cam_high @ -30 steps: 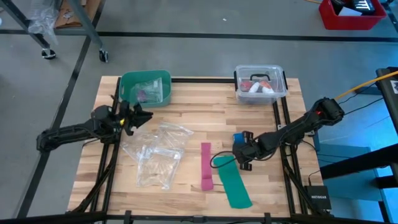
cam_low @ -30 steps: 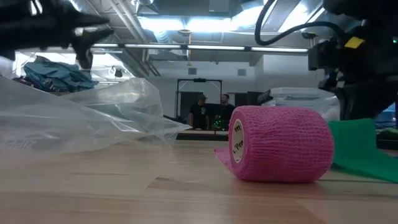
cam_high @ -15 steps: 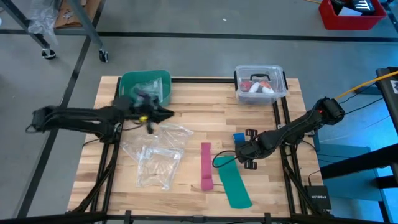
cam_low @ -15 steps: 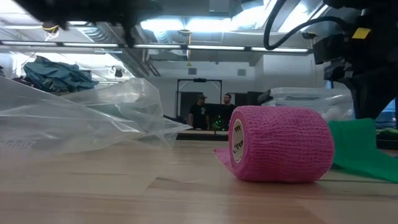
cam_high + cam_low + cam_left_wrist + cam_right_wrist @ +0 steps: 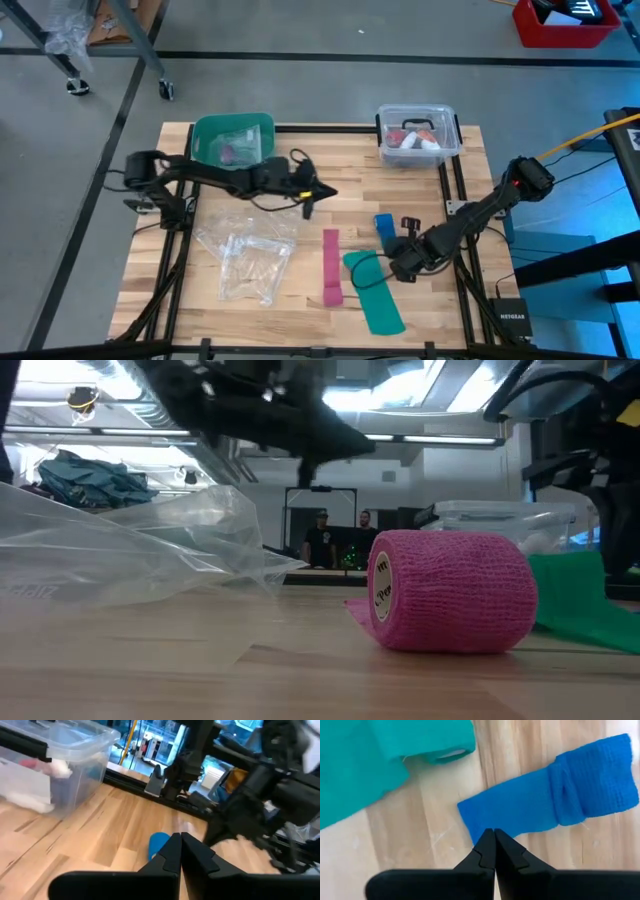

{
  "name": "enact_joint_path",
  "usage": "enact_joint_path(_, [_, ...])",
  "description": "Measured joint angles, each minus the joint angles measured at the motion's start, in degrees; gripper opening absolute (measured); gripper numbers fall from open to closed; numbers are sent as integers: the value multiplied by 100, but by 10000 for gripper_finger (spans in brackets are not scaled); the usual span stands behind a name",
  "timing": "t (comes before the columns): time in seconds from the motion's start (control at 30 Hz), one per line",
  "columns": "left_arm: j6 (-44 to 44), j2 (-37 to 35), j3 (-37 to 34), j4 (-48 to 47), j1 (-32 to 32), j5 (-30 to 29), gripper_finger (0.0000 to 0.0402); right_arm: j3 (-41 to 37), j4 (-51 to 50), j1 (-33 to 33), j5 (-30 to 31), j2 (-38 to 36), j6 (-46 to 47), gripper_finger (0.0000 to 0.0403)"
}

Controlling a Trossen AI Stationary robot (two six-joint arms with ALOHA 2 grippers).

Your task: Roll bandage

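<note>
This is a robotics lab or workshop in an industrial hall: a wooden counter (image 5: 300,215) on a black metal frame stands on a bare grey concrete floor (image 5: 300,90) marked with dark lines. At 1 o'clock sits a red bin (image 5: 565,22). Across the counter, exposed ceiling ducts (image 5: 250,400), strip lights and two people (image 5: 340,540) standing far off show a large open workspace.

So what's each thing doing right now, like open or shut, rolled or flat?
bandage: partly unrolled, loose tail flat on the table.
pink roll: rolled at one end, strip trailing.
teal strip: mostly unrolled, flat.
clear box: lid on.
plastic bags: crumpled.
left gripper: shut, empty.
right gripper: shut, empty, at the bandage's tail.
</note>
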Motion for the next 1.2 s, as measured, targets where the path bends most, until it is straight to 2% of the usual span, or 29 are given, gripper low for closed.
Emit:
enact_joint_path(0.27, [246, 1445, 1281, -304, -92, 98, 1, -397, 497, 170, 481, 0, 658, 1])
enact_joint_path(0.47, [333, 2215, 1973, -377, -79, 94, 0, -613, 968, 170, 493, 4, 674, 1])
enact_joint_path(0.87, [347, 3233, 3024, -512, -187, 376, 0, -814, 1671, 207, -115, 362, 817, 1])
enact_joint_path(1.03, [352, 3492, 3299, -669, -262, 377, 0, -802, 2269, 366, -417, 385, 837, 1])
enact_joint_path(1.2, [465, 3734, 3427, -737, -333, 377, 0, -695, 2282, 611, -618, 398, 1008, 1])
